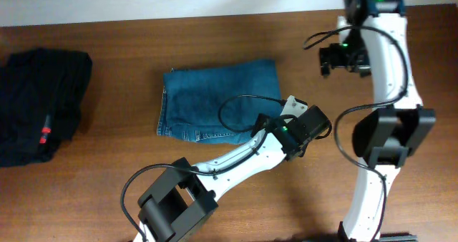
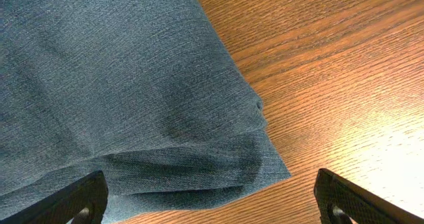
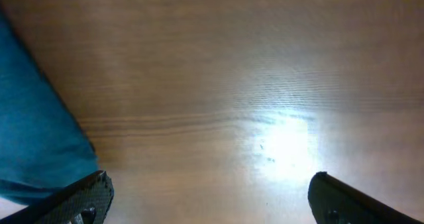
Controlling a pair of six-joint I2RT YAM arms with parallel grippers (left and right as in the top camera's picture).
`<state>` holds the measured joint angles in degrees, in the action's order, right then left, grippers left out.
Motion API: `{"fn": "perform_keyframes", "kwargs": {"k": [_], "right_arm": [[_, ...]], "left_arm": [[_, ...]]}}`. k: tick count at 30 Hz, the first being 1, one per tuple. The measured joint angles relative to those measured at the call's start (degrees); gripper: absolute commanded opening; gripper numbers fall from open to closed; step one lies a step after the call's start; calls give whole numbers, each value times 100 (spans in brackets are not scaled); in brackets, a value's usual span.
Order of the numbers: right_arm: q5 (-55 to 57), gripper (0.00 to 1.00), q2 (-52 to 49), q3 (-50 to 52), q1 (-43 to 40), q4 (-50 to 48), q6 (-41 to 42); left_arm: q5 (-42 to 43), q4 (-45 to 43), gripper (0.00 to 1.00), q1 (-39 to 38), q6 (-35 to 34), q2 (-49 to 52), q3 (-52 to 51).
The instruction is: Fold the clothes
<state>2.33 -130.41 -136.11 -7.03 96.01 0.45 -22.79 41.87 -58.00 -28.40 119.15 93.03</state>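
While the left gripper [image 2: 212, 207] stands with fingers wide apart over a corner of the folded jeans [image 2: 119, 85], the right gripper [image 3: 209, 201], equally spread, hangs just beyond their edge above the brown wooden table [image 3: 265, 65]. The denim's long axis runs sideways, away from both grippers.

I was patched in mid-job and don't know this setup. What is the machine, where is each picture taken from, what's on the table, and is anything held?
The machine is two robot arms, each with a two-finger gripper. One picture looks down from above the table. The other two come from cameras on the wrists; the dark wedges in their bottom corners are the fingers. On the table lie folded blue jeans and, at the picture's left edge, a black garment. The left gripper is open above a corner of the jeans; the right gripper is open over wood beside them. Nothing is held.
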Motion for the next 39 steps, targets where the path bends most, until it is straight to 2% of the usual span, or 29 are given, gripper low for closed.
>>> {"fn": "perform_keyframes", "kwargs": {"k": [7, 12, 27, 39], "right_arm": [[-627, 99, 2, 4, -1661, 28, 111], [-748, 99, 2, 4, -2321, 48, 118], [-855, 99, 7, 4, -2516, -28, 127], [-872, 99, 7, 4, -2516, -28, 127]], "left_arm": [[-13, -96, 99, 94, 4, 0, 0], [-116, -468, 99, 225, 157, 76, -4], [-256, -968, 99, 267, 437, 636, -15], [-455, -935, 99, 240, 426, 787, -15]]}}
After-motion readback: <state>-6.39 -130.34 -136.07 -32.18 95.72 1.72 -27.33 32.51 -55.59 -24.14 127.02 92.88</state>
